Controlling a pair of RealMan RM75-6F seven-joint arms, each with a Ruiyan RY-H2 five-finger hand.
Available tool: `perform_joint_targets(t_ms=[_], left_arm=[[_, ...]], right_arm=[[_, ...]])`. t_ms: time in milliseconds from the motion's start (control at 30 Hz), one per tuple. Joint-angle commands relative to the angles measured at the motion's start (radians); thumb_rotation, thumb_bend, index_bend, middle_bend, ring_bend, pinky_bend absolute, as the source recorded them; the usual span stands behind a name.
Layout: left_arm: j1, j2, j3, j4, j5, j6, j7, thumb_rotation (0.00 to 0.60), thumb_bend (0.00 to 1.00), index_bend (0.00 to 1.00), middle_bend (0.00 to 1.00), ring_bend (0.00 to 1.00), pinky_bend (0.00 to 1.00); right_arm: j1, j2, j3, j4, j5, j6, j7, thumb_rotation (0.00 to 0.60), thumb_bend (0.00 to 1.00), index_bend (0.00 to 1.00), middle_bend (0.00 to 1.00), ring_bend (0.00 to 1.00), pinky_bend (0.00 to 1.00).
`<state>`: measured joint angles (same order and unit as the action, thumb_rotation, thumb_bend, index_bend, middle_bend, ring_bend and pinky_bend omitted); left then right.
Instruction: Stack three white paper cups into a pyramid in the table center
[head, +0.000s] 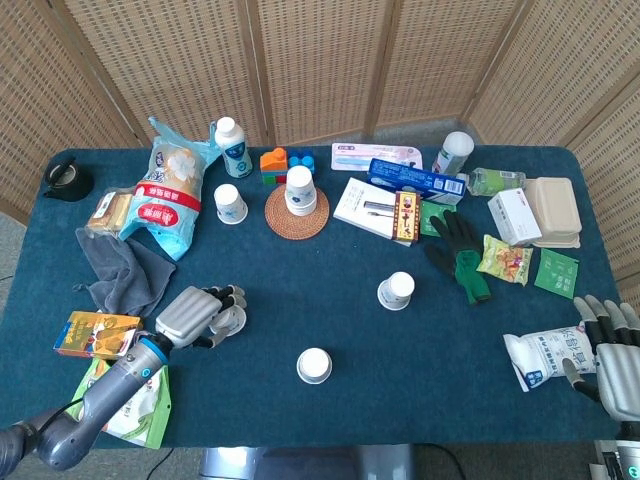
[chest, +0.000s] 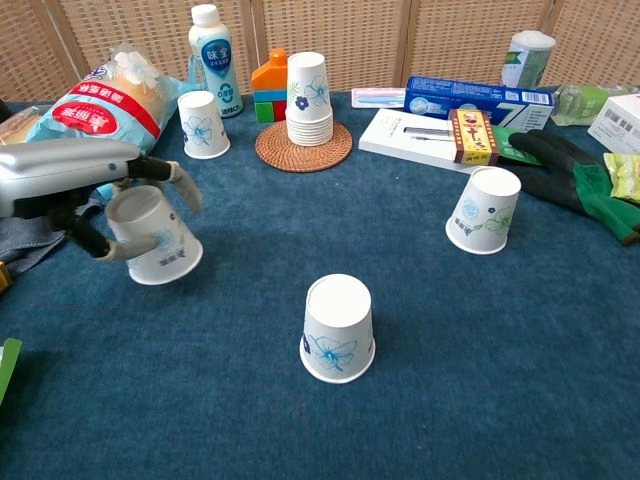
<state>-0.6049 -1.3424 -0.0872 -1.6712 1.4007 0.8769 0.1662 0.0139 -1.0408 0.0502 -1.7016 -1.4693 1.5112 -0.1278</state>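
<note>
At the lower left of the head view, the left hand (head: 200, 315) grips an upside-down paper cup (chest: 155, 238), fingers wrapped round its sides; in the chest view the held cup sits tilted at mid-left over the blue table (chest: 480, 360). Further right, near the bottom centre, a second cup (chest: 338, 328) stands inverted on the cloth. To the right of centre, a third cup (chest: 483, 210) stands inverted, just beside the green-and-black gloves (head: 462, 255). At the lower right edge the right hand (head: 605, 350) rests with fingers spread, holding nothing, beside a white packet (head: 538, 358).
</note>
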Motion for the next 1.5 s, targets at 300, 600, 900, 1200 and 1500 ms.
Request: perform_joint_targets(t_ms=[300,600,900,1200,1500], left_arm=[[-0.086,-0.099,-0.034,0.054,-0.046,-0.047,0.026,0.6,0.48,0.26,0.23,0.32,0.5],[-0.127,-0.165,-0.032,0.102,-0.091,-0.062,0.075,0.6,0.48,0.24,0.2,0.3,0.48],[-0.146,-0.203,-0.036,0.13,-0.099,-0.041,0.071,0.6,0.48,0.24,0.19,0.29,0.47],[-0.167,-0.187,-0.017,0.111,-0.133,-0.079,0.089,0.6,0.48,0.1,0.07,0.16,0.35],[-0.175,-0.136,0.0,0.062,-0.157,-0.095,0.093,0.6,0.48,0.0,0.0,0.0,0.05]], right_arm=[[-0.018,0.004,-0.004,0.005,0.002,0.019,0.015,0.6,0.36,0.0,0.0,0.0,0.0],[-0.031,0.008,-0.005,0.007,-0.003,0.035,0.024,0.6,0.36,0.0,0.0,0.0,0.0],[-0.035,0.011,-0.005,0.001,-0.006,0.039,0.02,0.6,0.36,0.0,0.0,0.0,0.0],[-0.041,0.011,-0.005,0.003,-0.007,0.044,0.023,0.6,0.36,0.0,0.0,0.0,0.0],[-0.036,0.014,-0.001,0.004,-0.006,0.034,0.027,0.6,0.36,0.0,0.0,0.0,0.0]])
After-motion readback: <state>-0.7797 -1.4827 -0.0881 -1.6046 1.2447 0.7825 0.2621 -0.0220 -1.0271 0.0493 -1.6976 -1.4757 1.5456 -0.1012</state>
